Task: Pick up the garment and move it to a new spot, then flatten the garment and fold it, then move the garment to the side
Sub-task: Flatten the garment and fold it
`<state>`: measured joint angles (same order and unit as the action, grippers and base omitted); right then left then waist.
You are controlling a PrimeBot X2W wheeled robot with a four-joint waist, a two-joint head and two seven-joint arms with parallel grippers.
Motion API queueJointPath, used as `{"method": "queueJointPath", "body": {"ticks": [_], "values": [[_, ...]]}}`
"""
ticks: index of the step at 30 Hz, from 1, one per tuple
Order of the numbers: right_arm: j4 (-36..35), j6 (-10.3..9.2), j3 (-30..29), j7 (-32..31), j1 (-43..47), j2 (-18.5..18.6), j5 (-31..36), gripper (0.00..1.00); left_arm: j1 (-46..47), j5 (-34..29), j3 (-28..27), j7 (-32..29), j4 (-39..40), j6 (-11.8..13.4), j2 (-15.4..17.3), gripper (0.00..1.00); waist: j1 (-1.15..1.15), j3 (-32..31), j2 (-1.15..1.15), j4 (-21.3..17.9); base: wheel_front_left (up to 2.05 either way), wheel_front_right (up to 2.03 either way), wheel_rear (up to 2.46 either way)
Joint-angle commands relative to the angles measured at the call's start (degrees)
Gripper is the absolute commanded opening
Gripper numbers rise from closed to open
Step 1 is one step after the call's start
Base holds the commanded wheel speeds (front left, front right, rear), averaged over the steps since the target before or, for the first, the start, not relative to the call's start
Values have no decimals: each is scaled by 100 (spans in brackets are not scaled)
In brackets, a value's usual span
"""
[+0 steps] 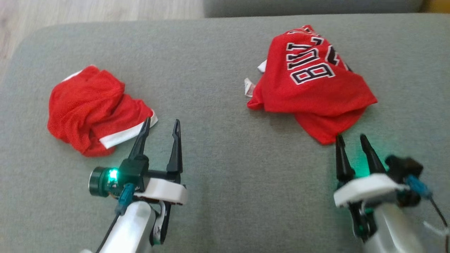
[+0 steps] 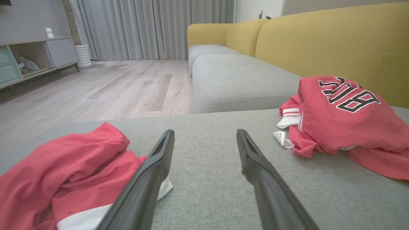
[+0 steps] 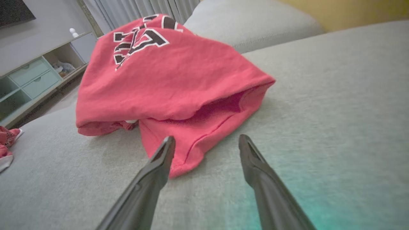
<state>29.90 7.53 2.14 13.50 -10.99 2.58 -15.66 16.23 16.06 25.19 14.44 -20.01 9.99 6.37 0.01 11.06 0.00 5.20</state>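
Two crumpled red garments lie on the grey cushion (image 1: 218,140). A red jersey (image 1: 313,84) with black-and-white lettering sits at the right; a red mesh garment with white trim (image 1: 88,109) sits at the left. My right gripper (image 1: 351,137) stands open just short of the jersey's near hem (image 3: 191,143), its left finger tip at the hem's edge. Beside the mesh garment (image 2: 64,172) my left gripper (image 1: 161,120) is open, its left finger next to the white trim. Neither holds anything. The jersey (image 2: 345,121) lies off to the right in the left wrist view.
A white label (image 1: 249,87) pokes out of the jersey's left side. Bare grey cushion stretches between the two garments. Beyond it lie another grey seat (image 2: 236,76) with a yellow backrest (image 2: 335,41), wooden floor (image 2: 96,92) and a low cabinet (image 2: 32,57).
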Motion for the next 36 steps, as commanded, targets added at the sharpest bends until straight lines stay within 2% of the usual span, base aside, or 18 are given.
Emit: {"method": "queueJointPath", "body": {"ticks": [1, 7, 8, 9, 10, 13, 15, 20, 23, 27, 28, 33, 36], "values": [[58, -4, 193, -3, -327, 30, -129, 100, 225, -50, -236, 55, 133, -25, 21, 100, -1, 86, 0, 85, 0, 0, 0], [1264, -4, 497, -52, -978, 30, -513, 100, 262, -118, -304, 55, 61, -73, -43, 100, -1, 165, 0, 201, 0, 0, 0], [1431, -4, 548, -39, -1064, 30, -448, 85, 256, -127, -318, 55, 52, -81, -49, 100, -1, 164, 0, 204, 0, 0, 0], [1575, -4, 573, -13, -1145, 30, -327, 32, 251, -135, -336, 55, 44, -87, -51, 100, -1, 162, 0, 201, 0, 0, 0], [1688, -4, 561, 20, -1219, 30, -200, 0, 245, -141, -357, 55, 35, -93, -53, 100, -1, 157, 0, 193, 0, 0, 0], [1829, -4, 249, 114, -1401, 30, 210, 0, 221, -142, -440, 55, 15, -93, -62, 100, -1, 112, 0, 115, 0, 0, 0], [1762, -4, -80, 139, -1454, 54, 760, 0, 197, -146, -488, 55, 19, -97, -74, 100, -1, 57, 0, 39, 0, 0, 0], [925, -4, -784, 148, -1325, 249, 1914, 0, 117, -154, -515, 55, -3, -165, -138, 100, -1, -145, 0, -143, 0, 0, 0], [508, -4, -1022, 148, -1254, 553, 2402, 0, 77, -156, -517, 55, -15, -199, -186, 100, -1, -280, 0, -212, 0, 0, 0], [123, -4, -1208, -55, -1282, 1153, 2790, 0, 57, -159, -488, 55, -38, -237, -247, 100, -1, -398, 0, -212, 0, 0, 0], [123, -4, -1208, -55, -1282, 1153, 2790, 0, 57, -159, -488, 55, -38, -237, -247, 100, -1, -398, 0, -212, 0, 0, 0], [-139, -4, -1395, -367, -1338, 1902, 3062, 0, 78, -140, -430, 55, -66, -265, -304, 100, -1, -440, 0, -125, 0, 0, 0], [-49, -4, -1458, -607, -1360, 2129, 3012, 0, 85, -127, -418, 56, -70, -273, -321, 100, -1, -415, 0, -83, 0, 0, 0]]}}
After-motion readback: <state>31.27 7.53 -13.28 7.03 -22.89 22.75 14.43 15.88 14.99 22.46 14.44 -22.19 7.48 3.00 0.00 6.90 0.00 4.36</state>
